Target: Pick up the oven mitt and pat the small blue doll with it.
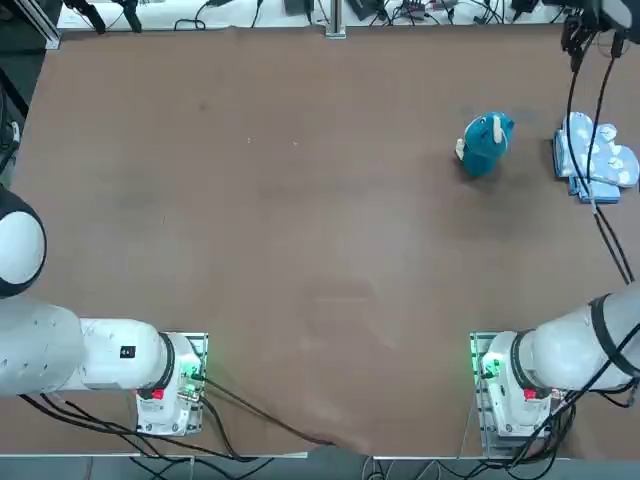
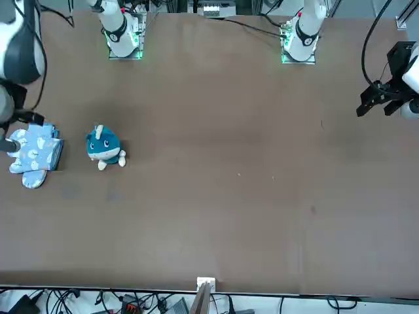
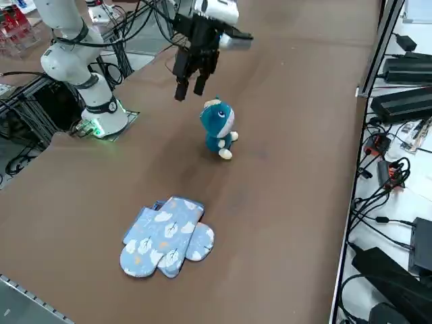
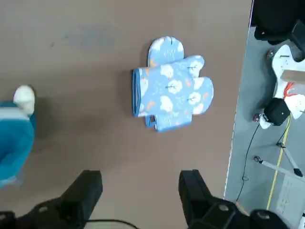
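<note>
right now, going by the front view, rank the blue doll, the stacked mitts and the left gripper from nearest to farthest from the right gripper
1. stacked mitts, robot's right
2. blue doll, just left of them
3. left gripper, far left

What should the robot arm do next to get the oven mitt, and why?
I'd say the right gripper should shift across toward the oven mitts, then lower. Its fingers are open and above the table, and the mitts lie flat, one over the other, not yet between the fingers. The blue doll sits apart from them, so it can probably wait.
</note>
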Motion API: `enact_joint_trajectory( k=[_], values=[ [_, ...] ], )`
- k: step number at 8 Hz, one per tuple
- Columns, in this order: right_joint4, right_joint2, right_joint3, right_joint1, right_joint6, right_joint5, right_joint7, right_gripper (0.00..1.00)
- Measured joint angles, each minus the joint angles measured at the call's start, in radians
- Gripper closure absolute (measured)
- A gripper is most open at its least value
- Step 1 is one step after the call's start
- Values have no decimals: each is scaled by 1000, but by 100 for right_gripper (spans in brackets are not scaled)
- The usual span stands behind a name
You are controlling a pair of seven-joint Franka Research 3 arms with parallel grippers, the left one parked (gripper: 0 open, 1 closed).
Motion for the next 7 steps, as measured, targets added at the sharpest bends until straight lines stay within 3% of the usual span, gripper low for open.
enact_joint_trajectory(
  k=[2, 4, 7],
  values=[
    [-68, 54, -1, -7, 132, -64, 83, 3],
    [-173, 98, -1, -13, 285, -214, 212, 3],
    [-330, 111, -3, -82, 474, -343, 269, 6]
  ],
)
